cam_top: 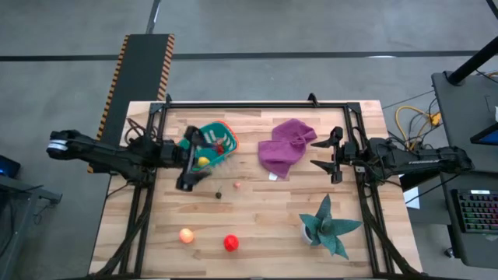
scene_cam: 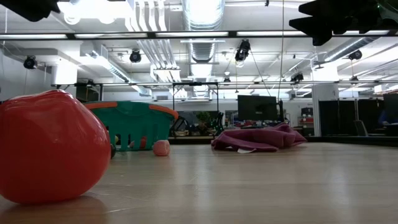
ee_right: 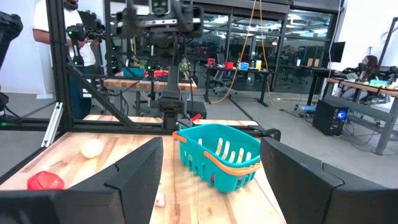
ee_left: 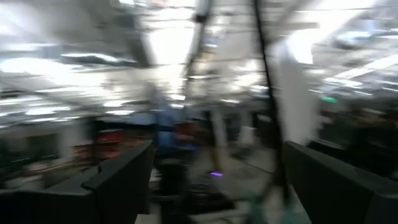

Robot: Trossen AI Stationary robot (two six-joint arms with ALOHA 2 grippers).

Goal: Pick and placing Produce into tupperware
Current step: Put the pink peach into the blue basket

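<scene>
Left gripper (cam_top: 189, 173) is held jaws apart high above the basket, yellow fruit (cam_top: 203, 162) inside, far-left of the table (cam_top: 264, 225); a careless descent could tip it, while the right gripper (cam_top: 327, 155) waits open.

- Purple cloth (cam_top: 285, 145): crumpled, on far middle of wooden table (cam_top: 272, 225).
- Teal-green spiky plant (cam_top: 329, 226): near right corner of table.
- Person (ee_right: 59, 37): standing in room, white top.
</scene>
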